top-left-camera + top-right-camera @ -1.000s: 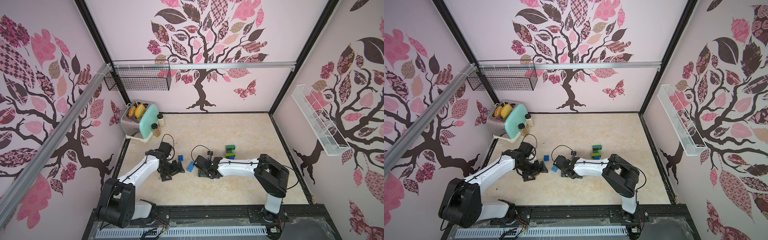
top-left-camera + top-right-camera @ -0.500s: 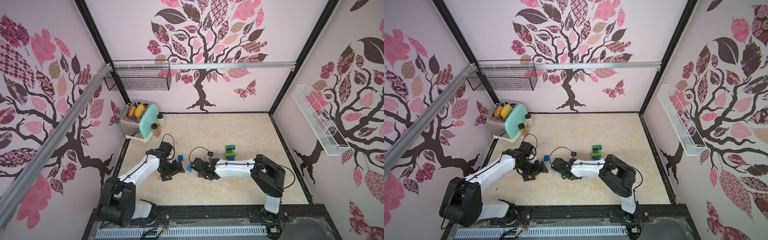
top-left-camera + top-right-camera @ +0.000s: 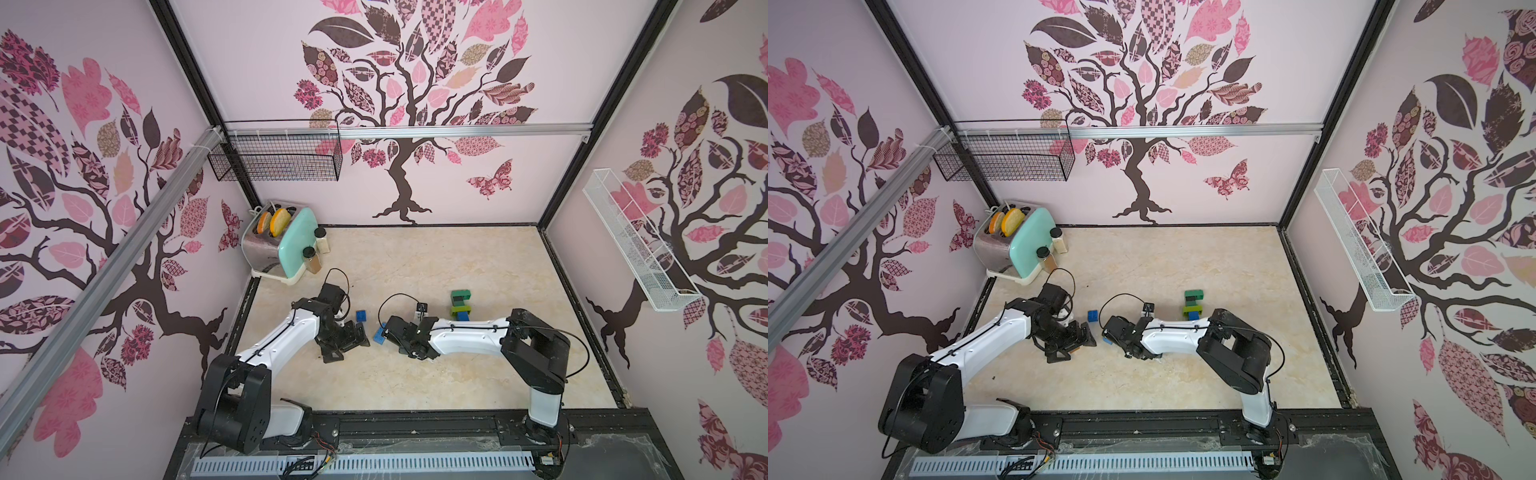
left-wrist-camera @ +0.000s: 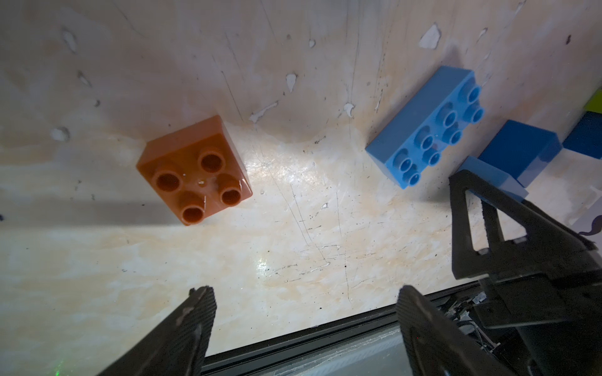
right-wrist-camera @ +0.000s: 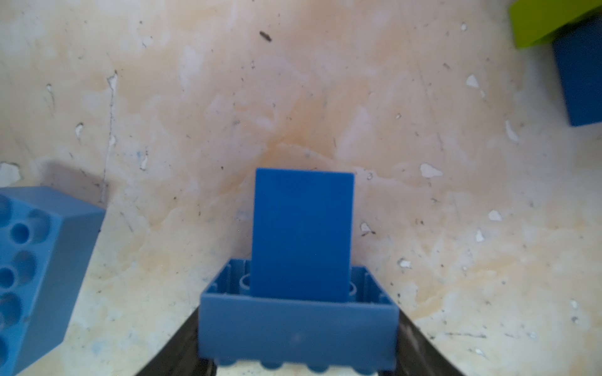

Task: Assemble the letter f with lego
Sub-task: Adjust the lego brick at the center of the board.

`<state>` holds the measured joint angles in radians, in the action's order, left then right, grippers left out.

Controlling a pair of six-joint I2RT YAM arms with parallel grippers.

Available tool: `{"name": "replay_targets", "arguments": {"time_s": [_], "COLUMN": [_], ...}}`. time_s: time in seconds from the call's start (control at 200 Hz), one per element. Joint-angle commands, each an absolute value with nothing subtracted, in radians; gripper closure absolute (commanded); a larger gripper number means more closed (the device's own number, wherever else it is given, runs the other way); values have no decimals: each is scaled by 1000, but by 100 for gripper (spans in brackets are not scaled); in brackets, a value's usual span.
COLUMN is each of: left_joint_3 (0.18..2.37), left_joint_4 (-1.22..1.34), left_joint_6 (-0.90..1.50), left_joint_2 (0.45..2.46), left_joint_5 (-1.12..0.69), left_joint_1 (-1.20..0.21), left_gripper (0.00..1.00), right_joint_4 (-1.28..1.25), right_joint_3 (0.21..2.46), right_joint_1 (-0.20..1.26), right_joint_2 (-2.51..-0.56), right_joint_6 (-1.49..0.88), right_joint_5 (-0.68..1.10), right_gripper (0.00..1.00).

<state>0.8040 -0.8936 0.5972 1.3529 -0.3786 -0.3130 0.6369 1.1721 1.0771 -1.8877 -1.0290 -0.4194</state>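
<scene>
My right gripper (image 5: pixel 298 332) is shut on a blue lego brick (image 5: pixel 298 322), one finger against each side. A darker blue brick (image 5: pixel 303 228) is plugged into that brick's underside. In both top views this pair (image 3: pixel 379 336) (image 3: pixel 1107 337) sits low over the table at the gripper's tip. A light blue oblong brick (image 4: pixel 430 127) (image 5: pixel 42 276) lies beside it, studs up. My left gripper (image 4: pixel 304 293) (image 3: pixel 347 340) is open and holds nothing, and a brown square brick (image 4: pixel 195 169) lies ahead of it. A stack of green, lime and blue bricks (image 3: pixel 460 305) (image 3: pixel 1192 305) stands behind the right arm.
A toaster (image 3: pixel 282 245) with two spice jars (image 3: pixel 311 257) stands in the back left corner. A black wire basket (image 3: pixel 274 160) hangs on the back wall and a white wire shelf (image 3: pixel 636 245) on the right wall. A black rail (image 3: pixel 415 419) runs along the table's front.
My right gripper has slid left onto the blue brick pair and its jaws have closed on it. The left arm has not moved.
</scene>
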Motion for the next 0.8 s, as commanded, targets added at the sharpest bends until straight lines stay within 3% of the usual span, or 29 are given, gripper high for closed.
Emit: {"name": "replay_targets", "arguments": {"time_s": [0.0, 0.35, 0.795], "left_joint_3": [821, 811, 798], "left_joint_4": [-897, -875, -788], "left_joint_6": [586, 594, 581], "left_joint_2": [1343, 1332, 1328], "left_joint_5": [-371, -350, -382], "left_joint_1": [-316, -316, -285], "left_gripper": [9, 9, 9], "right_joint_4": [677, 809, 1200], "right_joint_3": [1199, 1300, 1571], "right_joint_1": [1083, 1061, 821], "right_joint_2": [-1882, -1813, -1797], "right_joint_6": [-1012, -847, -519], "right_joint_5": [-443, -297, 112], "right_gripper": [35, 37, 38]}}
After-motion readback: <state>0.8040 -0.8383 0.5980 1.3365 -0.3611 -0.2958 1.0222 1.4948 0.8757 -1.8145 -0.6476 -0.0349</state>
